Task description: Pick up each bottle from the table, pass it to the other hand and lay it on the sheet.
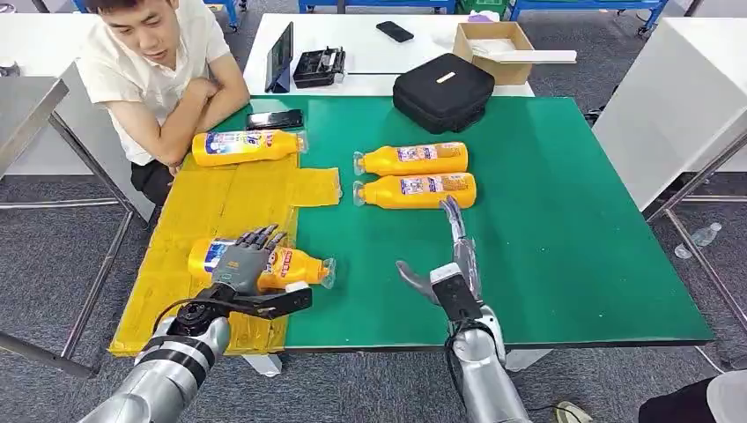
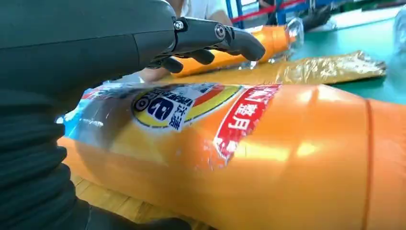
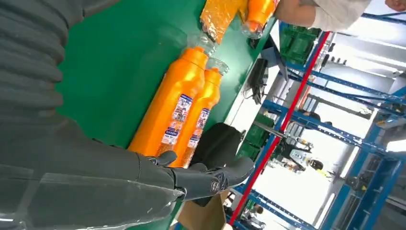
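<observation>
An orange bottle (image 1: 299, 267) (image 2: 268, 163) lies on its side at the near end of the yellow sheet (image 1: 220, 203). My left hand (image 1: 242, 264) (image 2: 95, 48) arches over its labelled end with fingers spread just above it. The thumb sticks out on the near side, off the bottle. Another bottle (image 1: 247, 147) (image 2: 268, 38) lies at the sheet's far end. Two more bottles (image 1: 412, 159) (image 1: 416, 190) (image 3: 172, 110) lie side by side on the green table (image 1: 546, 220). My right hand (image 1: 449, 264) (image 3: 95, 177) is open and empty, its fingers stretched toward that pair.
A person (image 1: 159, 62) leans on the table's far left corner, beside a phone (image 1: 275, 119). A black case (image 1: 443, 91) sits at the far edge behind the two bottles. A cardboard box (image 1: 493, 48) stands on the white table beyond.
</observation>
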Motion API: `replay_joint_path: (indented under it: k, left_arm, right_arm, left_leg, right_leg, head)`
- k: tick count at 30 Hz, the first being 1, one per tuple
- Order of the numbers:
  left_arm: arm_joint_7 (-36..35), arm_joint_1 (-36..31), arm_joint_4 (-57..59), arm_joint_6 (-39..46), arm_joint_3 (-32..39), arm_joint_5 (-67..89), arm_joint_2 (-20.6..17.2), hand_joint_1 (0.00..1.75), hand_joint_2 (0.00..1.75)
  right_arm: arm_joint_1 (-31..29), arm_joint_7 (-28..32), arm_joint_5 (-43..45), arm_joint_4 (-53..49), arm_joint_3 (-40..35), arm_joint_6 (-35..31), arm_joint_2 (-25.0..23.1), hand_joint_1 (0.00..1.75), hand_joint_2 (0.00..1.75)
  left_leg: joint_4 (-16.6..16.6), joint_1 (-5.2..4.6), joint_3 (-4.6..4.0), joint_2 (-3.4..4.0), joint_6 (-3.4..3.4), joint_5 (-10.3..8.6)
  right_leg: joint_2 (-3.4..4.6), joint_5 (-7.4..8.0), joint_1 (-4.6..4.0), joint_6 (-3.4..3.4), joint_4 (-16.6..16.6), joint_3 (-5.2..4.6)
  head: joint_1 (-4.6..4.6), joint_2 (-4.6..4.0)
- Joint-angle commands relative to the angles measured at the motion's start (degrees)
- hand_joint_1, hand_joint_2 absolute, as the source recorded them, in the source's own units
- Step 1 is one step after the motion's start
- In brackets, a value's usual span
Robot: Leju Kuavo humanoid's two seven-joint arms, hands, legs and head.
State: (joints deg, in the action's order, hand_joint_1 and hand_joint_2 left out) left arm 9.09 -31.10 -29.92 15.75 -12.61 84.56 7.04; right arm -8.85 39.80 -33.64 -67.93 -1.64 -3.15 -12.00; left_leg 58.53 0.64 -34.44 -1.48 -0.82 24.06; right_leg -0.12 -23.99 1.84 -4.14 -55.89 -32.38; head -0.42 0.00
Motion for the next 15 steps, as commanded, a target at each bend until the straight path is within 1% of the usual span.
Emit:
replay_joint_path:
  k: [1, 2, 3, 4, 5, 6, 7, 8, 11, 12, 13, 14, 15]
  left_arm:
    - [0.9, 8.5, -15.1, 0.1, -8.1, 0.4, 1.3, 0.00, 1.75]
    - [0.8, 9.0, -16.3, -0.3, -8.5, 0.1, 1.1, 0.00, 1.75]
    - [0.9, 9.6, -18.2, -0.6, -9.5, -0.1, 0.8, 0.00, 1.75]
    - [1.0, 10.1, -19.6, -0.8, -10.2, -0.7, 0.6, 0.00, 1.75]
    - [1.3, 10.7, -21.6, -1.1, -11.5, -1.1, 0.2, 0.00, 1.75]
    - [1.7, 11.5, -24.0, -1.7, -13.1, -1.8, -0.4, 0.00, 1.75]
    - [2.1, 12.1, -26.0, -1.9, -14.3, -2.9, -1.0, 0.00, 1.75]
    - [2.1, 12.4, -26.8, -1.7, -14.7, -3.2, -1.1, 0.00, 1.75]
    - [2.1, 12.4, -27.2, -1.8, -15.0, -3.1, -0.9, 0.00, 1.75]
    - [2.1, 12.5, -27.2, -1.8, -15.0, -3.1, -1.1, 0.00, 1.75]
    - [2.1, 12.6, -28.7, -0.6, -16.2, -3.2, -1.7, 0.00, 1.75]
    - [1.9, 12.8, -29.5, 0.0, -16.7, -3.6, -1.7, 0.00, 1.75]
    - [1.8, 13.0, -30.7, 0.6, -17.3, -3.6, -1.7, 0.00, 1.75]
  right_arm:
    - [1.9, -0.9, -0.9, -1.1, 1.4, -0.5, 0.7, 0.00, 1.75]
    - [1.9, -0.9, -0.8, -1.2, 1.5, -0.5, 0.7, 0.00, 1.75]
    - [2.1, -0.9, -0.8, -1.2, 1.6, -0.5, 0.7, 0.00, 1.75]
    - [2.2, -0.9, -0.9, -1.3, 1.7, -0.5, 0.7, 0.00, 1.75]
    - [2.4, -1.0, -1.1, -1.6, 1.8, -0.7, 0.8, 0.00, 1.75]
    - [2.8, -1.0, -1.1, -1.9, 2.0, -0.7, 0.9, 0.00, 1.75]
    - [2.9, -1.0, -1.2, -2.0, 2.1, -0.7, 0.9, 0.00, 1.75]
    - [3.0, -1.0, -1.2, -2.1, 2.1, -0.7, 1.0, 0.00, 1.75]
    - [3.0, -1.0, -1.2, -2.1, 2.2, -0.7, 1.0, 0.00, 1.75]
    - [3.0, -1.0, -1.2, -2.1, 2.2, -0.7, 1.0, 0.00, 1.75]
    - [3.0, -1.1, -1.4, -2.2, 2.3, -0.8, 0.8, 0.00, 1.75]
    - [3.1, -1.1, -1.5, -2.4, 2.4, -0.8, 0.7, 0.00, 1.75]
    - [3.1, -1.1, -1.7, -2.7, 2.4, -0.8, 0.6, 0.00, 1.75]
  left_leg:
    - [-0.1, 0.01, -0.27, 0.16, -0.01, -0.08]
    - [0.0, -0.01, -0.26, 0.06, -0.02, -0.05]
    - [-0.1, 0.02, -0.41, 0.15, -0.02, -0.08]
    - [0.0, -0.01, -0.31, 0.11, -0.02, -0.02]
    - [0.0, -0.01, -0.41, 0.16, -0.02, 0.00]
    - [-0.1, 0.00, -0.50, 0.21, -0.02, -0.02]
    - [0.0, 0.00, -0.62, 0.13, -0.02, -0.08]
    - [0.0, 0.02, -0.70, 0.21, -0.03, -0.06]
    - [0.0, 0.02, -0.90, 0.24, -0.02, -0.08]
    - [0.1, 0.02, -0.98, 0.28, -0.01, -0.05]
    - [0.1, 0.03, -1.12, 0.24, -0.02, -0.08]
    - [0.1, 0.05, -1.11, 0.29, -0.02, -0.03]
    - [0.0, 0.03, -1.15, 0.30, -0.02, -0.06]
  right_leg:
    - [0.03, 0.09, -0.05, 0.25, 0.1, -0.30]
    - [-0.05, 0.00, -0.02, 0.23, 0.0, -0.27]
    - [-0.03, 0.06, -0.07, 0.35, 0.1, -0.42]
    - [0.01, 0.00, -0.02, 0.23, 0.1, -0.31]
    - [0.08, 0.08, -0.01, 0.08, 0.0, -0.23]
    - [0.10, 0.10, -0.03, 0.13, 0.1, 0.02]
    - [0.04, 0.19, -0.01, 0.13, 0.0, -0.09]
    - [0.06, 0.18, -0.05, 0.21, 0.0, -0.16]
    - [0.04, 0.18, -0.04, 0.16, 0.0, -0.40]
    - [0.04, 0.15, -0.06, 0.24, 0.0, -0.49]
    - [0.03, 0.18, -0.06, 0.18, 0.0, -0.61]
    - [0.04, 0.14, -0.09, 0.25, 0.0, -0.61]
    - [0.07, 0.17, -0.06, 0.19, 0.0, -0.67]
  head:
    - [0.00, 0.00]
    - [0.02, 0.00]
    - [0.02, 0.00]
    - [0.00, 0.00]
    - [0.00, 0.00]
    - [0.00, 0.00]
    - [0.00, 0.00]
    - [0.00, 0.00]
    - [0.02, 0.00]
    - [0.00, 0.00]
    - [0.00, 0.00]
    - [0.00, 0.00]
    - [0.00, 0.00]
